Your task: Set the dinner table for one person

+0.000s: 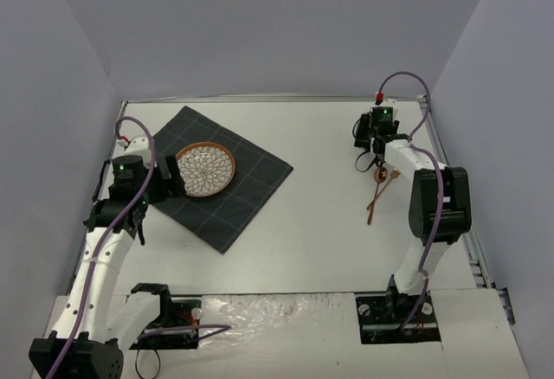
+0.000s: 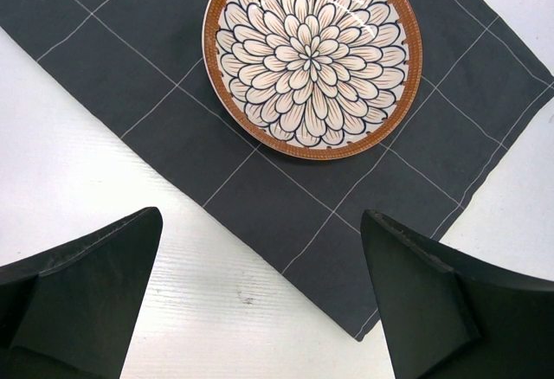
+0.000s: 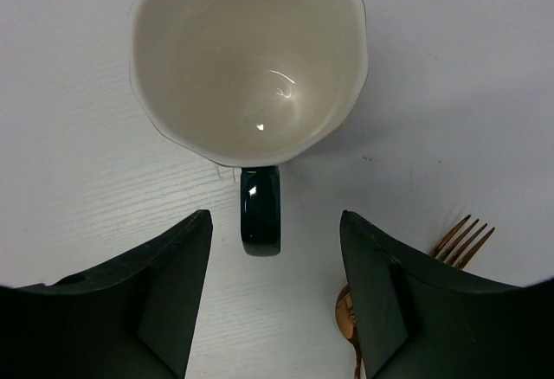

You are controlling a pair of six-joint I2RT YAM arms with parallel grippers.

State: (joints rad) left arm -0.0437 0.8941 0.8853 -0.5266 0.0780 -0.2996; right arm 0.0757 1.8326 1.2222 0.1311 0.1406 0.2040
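Observation:
On the white dinner table [image 1: 320, 232] lies a dark grey checked mat [image 1: 255, 190], and a flower-patterned plate [image 1: 205, 170] with an orange rim rests on it. My left gripper [image 2: 261, 213] hangs open over the mat's [image 2: 173, 93] near edge, short of the plate [image 2: 312, 54]. At the far right a mug [image 3: 249, 59], white inside, stands upright with its dark green handle [image 3: 260, 210] pointing toward my right gripper [image 3: 275, 219]. Its jaws are open on either side of the handle, with a gap on each side. In the top view the right gripper [image 1: 374, 141] hides the mug.
A copper fork [image 3: 463, 239] and a copper spoon [image 3: 346, 318] lie just behind my right finger; the top view shows the fork and spoon [image 1: 378, 190] together near the table's right side. Grey walls close in the table on three sides.

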